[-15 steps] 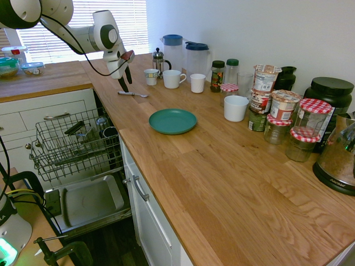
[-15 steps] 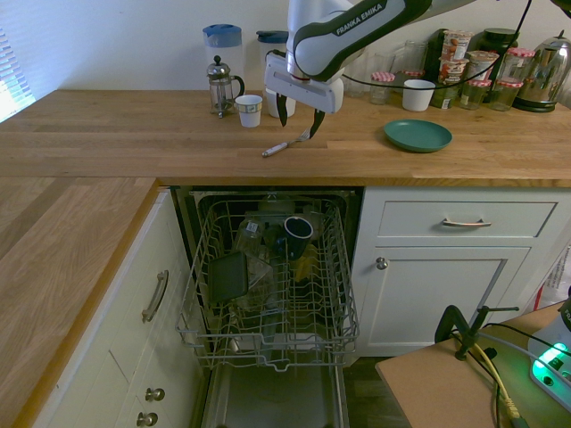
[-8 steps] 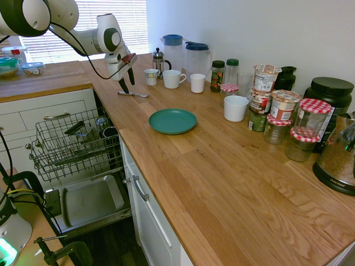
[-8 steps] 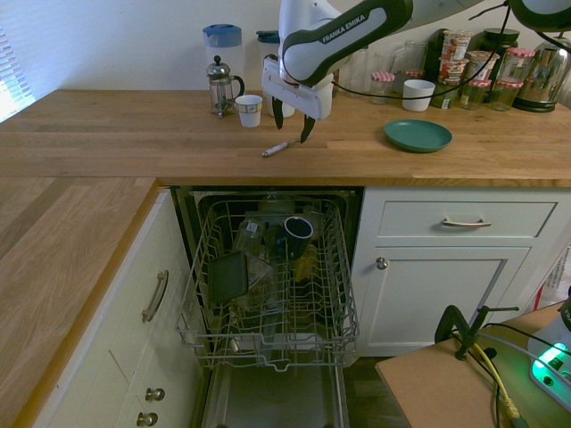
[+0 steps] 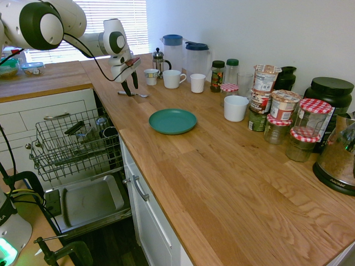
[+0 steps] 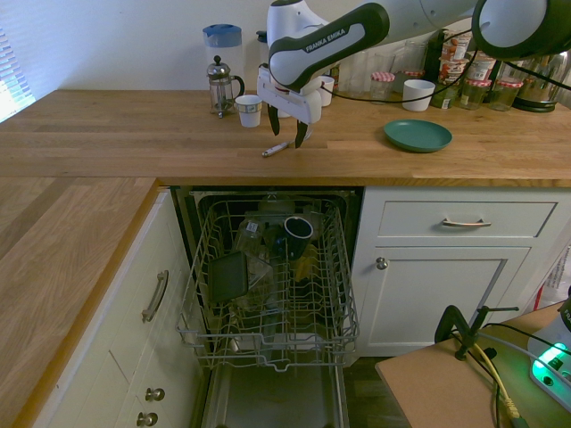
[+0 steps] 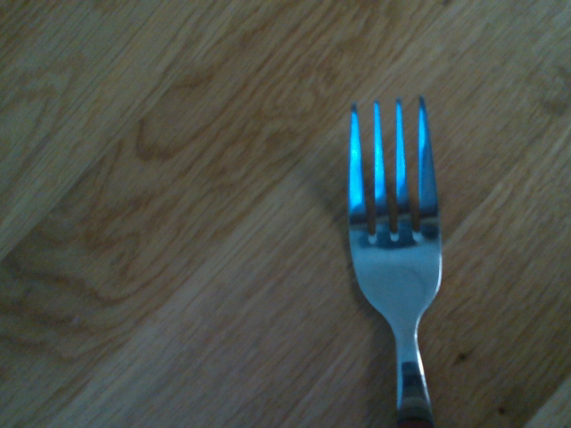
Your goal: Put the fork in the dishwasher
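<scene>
The fork (image 5: 137,95) lies flat on the wooden counter (image 5: 222,166) near its corner, above the dishwasher. It also shows from the other side as a small silvery fork (image 6: 275,149), and the wrist view shows the fork's (image 7: 394,259) tines and neck close up. My gripper (image 5: 131,86) hangs open just over it, dark fingers pointing down with nothing between them; from the other side the gripper (image 6: 287,132) stands at the fork's tine end. The dishwasher (image 6: 268,294) is open below, its wire rack (image 5: 72,144) pulled out over the lowered door (image 5: 89,200).
A teal plate (image 5: 172,121) lies on the counter nearby. Behind the fork stand a French press (image 5: 159,61), mugs (image 5: 172,78), a small cup (image 6: 249,110) and jugs (image 5: 198,60). Jars and a kettle (image 5: 337,160) crowd the far end. A dark mug (image 6: 297,234) sits in the rack.
The gripper has moved along the counter toward the fork and dropped lower, staying open. The fork has not moved.
</scene>
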`<state>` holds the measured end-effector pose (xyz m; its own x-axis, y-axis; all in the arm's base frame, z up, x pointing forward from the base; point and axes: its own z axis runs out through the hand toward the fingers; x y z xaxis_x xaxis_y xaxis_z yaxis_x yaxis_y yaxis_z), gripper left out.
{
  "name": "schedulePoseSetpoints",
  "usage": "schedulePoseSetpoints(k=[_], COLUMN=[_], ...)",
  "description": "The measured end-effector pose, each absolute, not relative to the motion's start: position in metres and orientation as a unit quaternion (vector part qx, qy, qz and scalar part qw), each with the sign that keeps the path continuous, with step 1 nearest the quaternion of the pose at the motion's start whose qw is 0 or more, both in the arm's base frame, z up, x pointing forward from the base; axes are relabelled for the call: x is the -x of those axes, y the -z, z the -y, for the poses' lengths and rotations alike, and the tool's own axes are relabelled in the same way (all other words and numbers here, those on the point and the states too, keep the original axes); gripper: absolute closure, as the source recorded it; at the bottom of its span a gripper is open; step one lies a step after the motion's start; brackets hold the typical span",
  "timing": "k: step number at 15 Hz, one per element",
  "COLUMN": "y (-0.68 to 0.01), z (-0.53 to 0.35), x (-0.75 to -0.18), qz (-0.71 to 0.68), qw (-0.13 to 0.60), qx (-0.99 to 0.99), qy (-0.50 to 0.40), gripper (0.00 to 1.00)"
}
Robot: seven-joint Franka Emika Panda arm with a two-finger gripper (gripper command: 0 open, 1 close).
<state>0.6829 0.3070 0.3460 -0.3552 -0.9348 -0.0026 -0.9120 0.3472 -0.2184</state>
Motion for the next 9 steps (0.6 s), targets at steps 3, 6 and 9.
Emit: schedulePoseSetpoints(k=[3,6,9], y=[-0.3411,-0.3411,-0.3409], z=[-0.3077,-0.3086,-0.3091], x=[-0.6877,-0.6876,-0.6874], qz=[-0.820,-0.819,-0.817], qw=[0.063,0.064,0.064], qx=[0.563,0.565,0.568], qy=[0.085,0.080,0.075], gripper=[1.00,1.00,1.00])
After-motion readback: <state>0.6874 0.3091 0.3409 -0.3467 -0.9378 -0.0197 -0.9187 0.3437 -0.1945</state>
